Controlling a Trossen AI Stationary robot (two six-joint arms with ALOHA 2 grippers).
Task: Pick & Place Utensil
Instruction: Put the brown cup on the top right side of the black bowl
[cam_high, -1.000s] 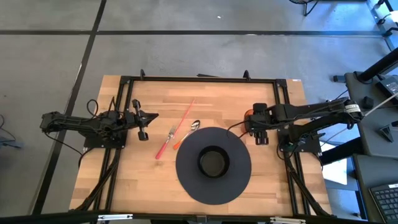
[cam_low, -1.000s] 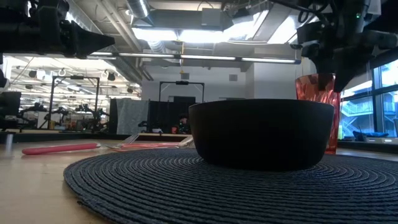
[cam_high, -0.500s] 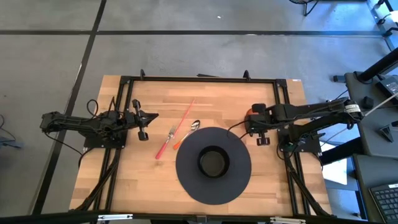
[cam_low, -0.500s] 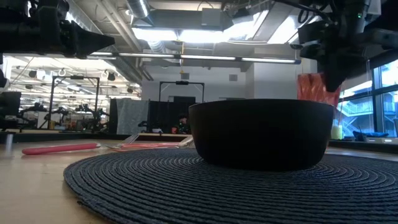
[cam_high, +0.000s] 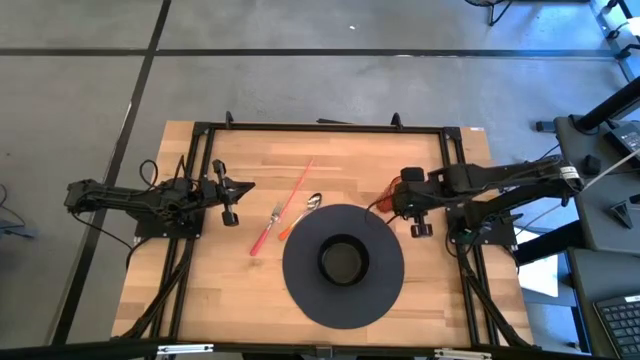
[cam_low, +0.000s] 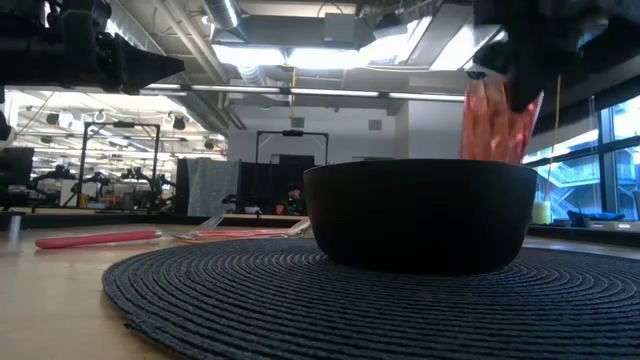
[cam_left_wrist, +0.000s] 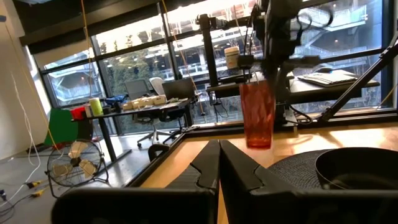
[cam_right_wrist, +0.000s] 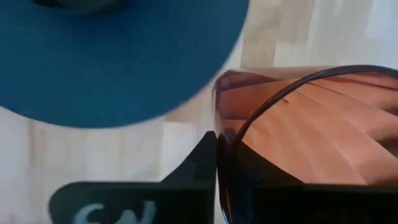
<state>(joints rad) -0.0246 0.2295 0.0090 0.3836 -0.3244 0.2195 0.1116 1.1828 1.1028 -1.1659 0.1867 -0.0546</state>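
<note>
A red-handled fork (cam_high: 267, 229), a spoon (cam_high: 301, 212) and a long red stick (cam_high: 297, 186) lie flat on the wooden table, left of a round dark placemat (cam_high: 300, 290). A black bowl (cam_high: 343, 260) stands on the mat. My right gripper (cam_high: 408, 197) is at the mat's far right edge, shut on a translucent red cup (cam_low: 494, 122), which also shows in the left wrist view (cam_left_wrist: 257, 116). My left gripper (cam_high: 247, 186) waits shut at the table's left, holding nothing. My right gripper holds the red cup by its rim (cam_right_wrist: 225, 133), one finger outside the wall (cam_right_wrist: 204, 157) and one inside. The fingers come from above, slanting steeply down. The cup hangs below them, tilted. The bowl hides its base in the low view.
The bowl and mat fill the table's near middle, just left of the cup. A black frame (cam_high: 320, 127) runs around the tabletop. Bare wood (cam_high: 360, 165) lies between the utensils and the right arm. Desks and windows show beyond the table.
My right gripper was open over the standing cup, then shut on its rim. It has risen and tipped a little, and the cup has gone up with it and now leans. The left arm has kept still.
</note>
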